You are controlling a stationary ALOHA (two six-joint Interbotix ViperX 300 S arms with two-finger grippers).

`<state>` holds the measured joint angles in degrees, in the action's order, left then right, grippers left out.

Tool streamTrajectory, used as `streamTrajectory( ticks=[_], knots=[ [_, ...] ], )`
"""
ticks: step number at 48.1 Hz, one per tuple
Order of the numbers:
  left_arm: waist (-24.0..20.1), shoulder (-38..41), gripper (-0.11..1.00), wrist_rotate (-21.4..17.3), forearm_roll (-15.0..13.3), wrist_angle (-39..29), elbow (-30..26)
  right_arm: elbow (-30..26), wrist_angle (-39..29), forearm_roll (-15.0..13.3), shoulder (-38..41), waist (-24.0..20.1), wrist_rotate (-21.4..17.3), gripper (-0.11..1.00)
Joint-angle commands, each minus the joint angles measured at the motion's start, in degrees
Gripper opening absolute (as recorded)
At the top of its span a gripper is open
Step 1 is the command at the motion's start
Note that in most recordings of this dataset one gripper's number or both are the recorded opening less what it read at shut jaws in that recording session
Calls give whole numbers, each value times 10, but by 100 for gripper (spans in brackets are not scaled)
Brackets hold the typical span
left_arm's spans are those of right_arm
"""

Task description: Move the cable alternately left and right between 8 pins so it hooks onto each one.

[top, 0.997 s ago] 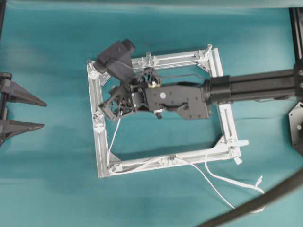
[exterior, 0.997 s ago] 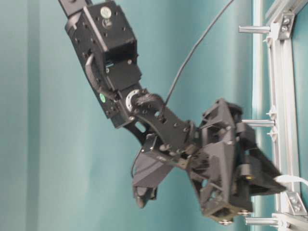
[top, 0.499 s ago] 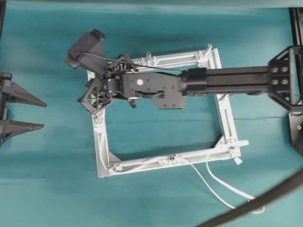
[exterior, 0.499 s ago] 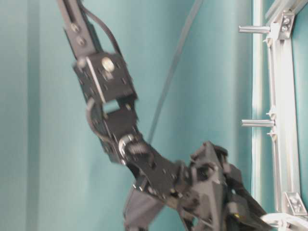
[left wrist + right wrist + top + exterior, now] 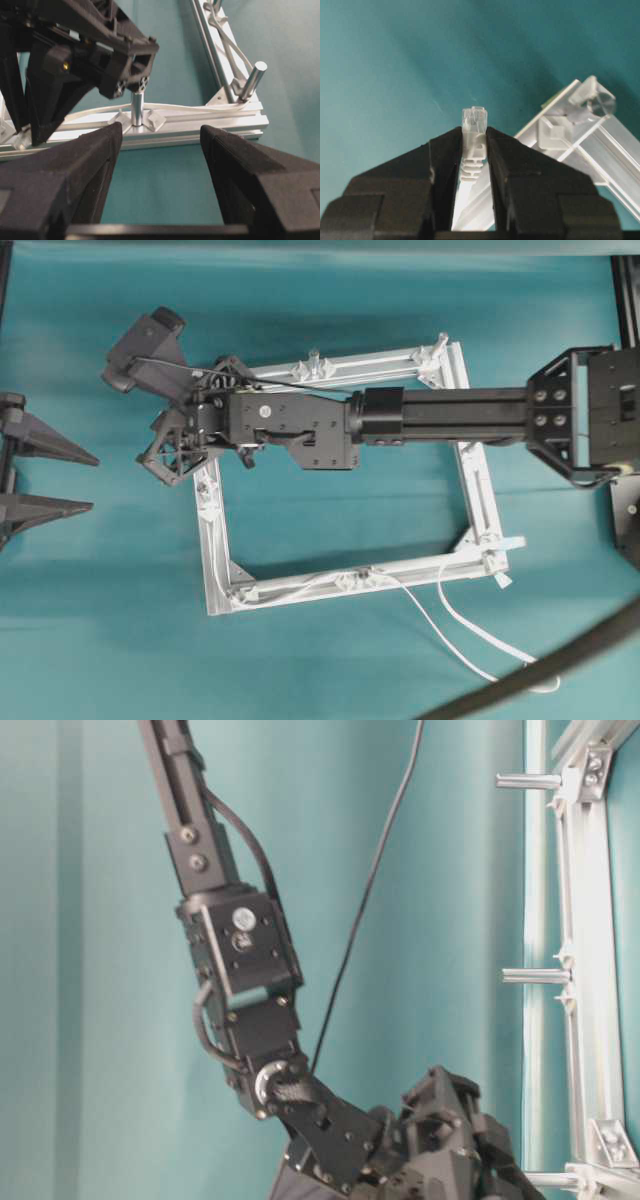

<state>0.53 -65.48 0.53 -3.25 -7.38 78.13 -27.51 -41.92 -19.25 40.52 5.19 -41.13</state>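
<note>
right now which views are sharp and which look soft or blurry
Right wrist view: plug in the right tool is sharp, the frame behind is soft. Left wrist view: left tool fingers blurred, the pin crisp. Overhead view: evenly lit, mild shadows.

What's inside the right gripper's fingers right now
The right gripper is shut on the cable just behind its clear plug, which sticks out past the fingers. The cord farther back shows between the fingers.

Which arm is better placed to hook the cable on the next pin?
Right. The right gripper already clamps the cable at its plug beside the frame; the left gripper sits open, off to the side.
</note>
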Motion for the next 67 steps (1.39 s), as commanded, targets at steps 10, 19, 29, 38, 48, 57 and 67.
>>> streamTrajectory(
  ticks=[10, 19, 29, 38, 48, 57, 67],
  knots=[
    [1, 4, 66, -1, 3, 4, -10, -50, 2, 29, 11, 3, 73, 19],
    [0, 4, 66, 0, 3, 4, -10, -83, 2, 30, 28, 18, 76, 19],
    [1, 4, 66, 0, 3, 4, -10, -144, -7, 29, 51, 44, 73, 19],
    [1, 4, 66, 0, 3, 4, -9, -167, -35, 27, 65, 61, 66, 19],
    [1, 4, 66, 0, 3, 4, -8, -166, -39, 11, 65, 75, -3, 19],
    [1, 4, 66, 0, 3, 4, -7, -166, -52, -24, 65, 78, -83, 19],
    [1, 4, 66, -1, 3, 4, -5, -156, -102, -62, 62, 73, -144, 19]
  ],
)
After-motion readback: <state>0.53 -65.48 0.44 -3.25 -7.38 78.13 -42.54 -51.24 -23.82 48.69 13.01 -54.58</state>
